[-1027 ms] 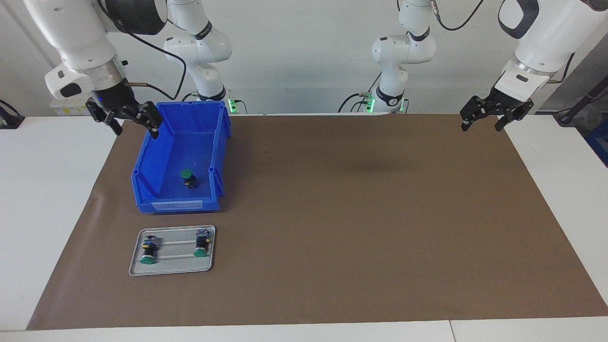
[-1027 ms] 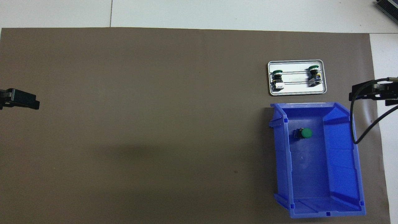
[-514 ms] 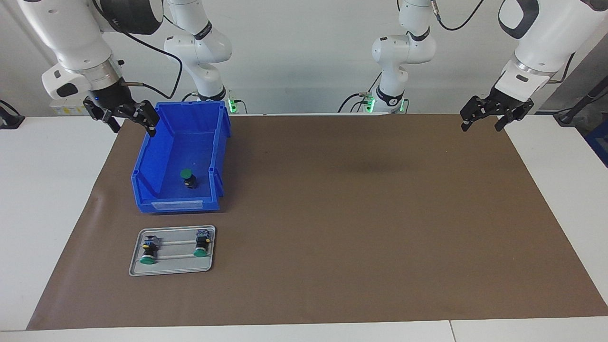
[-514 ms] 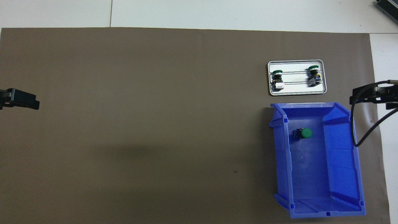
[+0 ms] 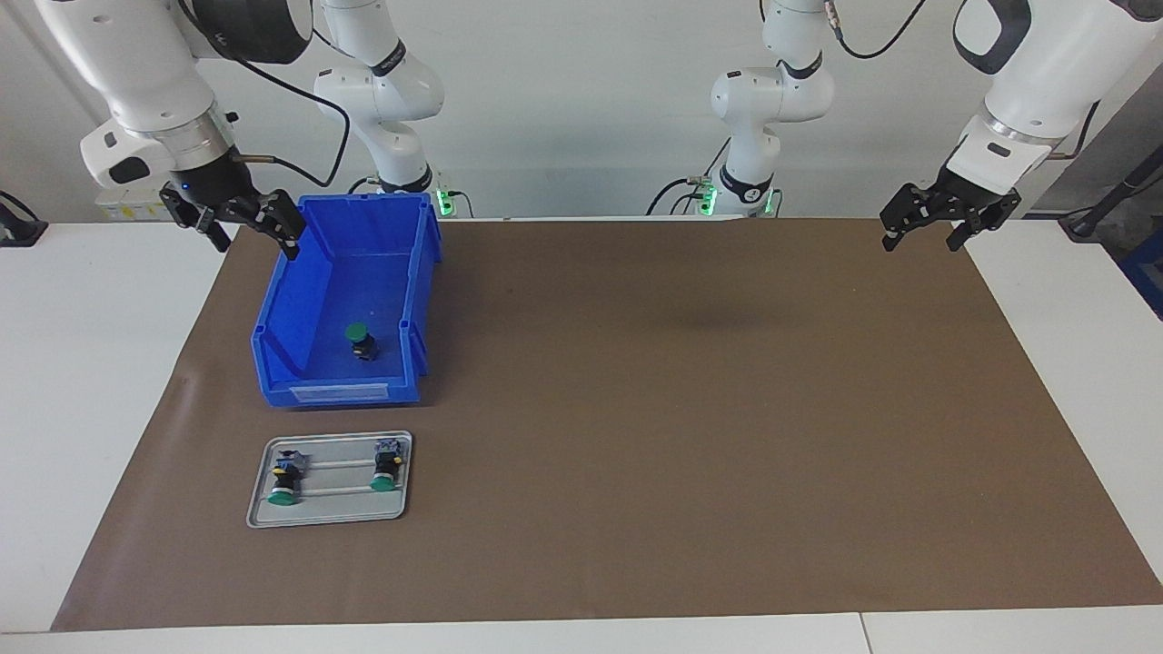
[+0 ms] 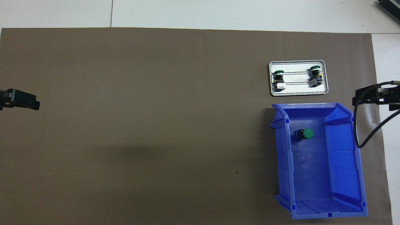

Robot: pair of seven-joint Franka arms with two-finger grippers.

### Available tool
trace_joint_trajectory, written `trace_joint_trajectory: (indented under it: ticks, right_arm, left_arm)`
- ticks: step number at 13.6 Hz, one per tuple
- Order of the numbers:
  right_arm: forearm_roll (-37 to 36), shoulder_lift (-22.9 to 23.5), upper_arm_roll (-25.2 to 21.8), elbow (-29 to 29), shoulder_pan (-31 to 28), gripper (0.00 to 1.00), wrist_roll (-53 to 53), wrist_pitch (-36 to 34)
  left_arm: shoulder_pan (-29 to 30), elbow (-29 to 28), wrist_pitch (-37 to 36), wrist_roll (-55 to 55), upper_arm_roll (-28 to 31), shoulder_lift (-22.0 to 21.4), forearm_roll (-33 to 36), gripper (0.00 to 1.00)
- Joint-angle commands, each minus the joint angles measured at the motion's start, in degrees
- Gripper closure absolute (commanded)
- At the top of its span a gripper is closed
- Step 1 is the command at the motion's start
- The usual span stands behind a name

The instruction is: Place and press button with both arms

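With the button (image 5: 362, 340) upright in the blue bin (image 5: 300, 309) and both the right gripper (image 5: 243, 225) and left gripper (image 5: 936, 224) spread apart and empty, a descent could clip the bin's wall.

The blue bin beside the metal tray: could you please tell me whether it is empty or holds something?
Not empty. The blue bin holds one green-capped button on its floor, standing free of the walls.

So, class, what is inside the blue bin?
One green-capped push button stands on the blue bin's floor. The floor strip under its near front wall is hidden.
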Motion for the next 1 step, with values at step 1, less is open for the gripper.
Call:
trace_joint_trajectory:
  ticks: [1]
  right_arm:
    - [0.03,-1.43,0.81,-0.97,-0.56,0.00,0.35,-0.17]
  left_arm:
    - [0.56,-2.03,1.05,0.17,-0.36,-1.72,0.96,0.00]
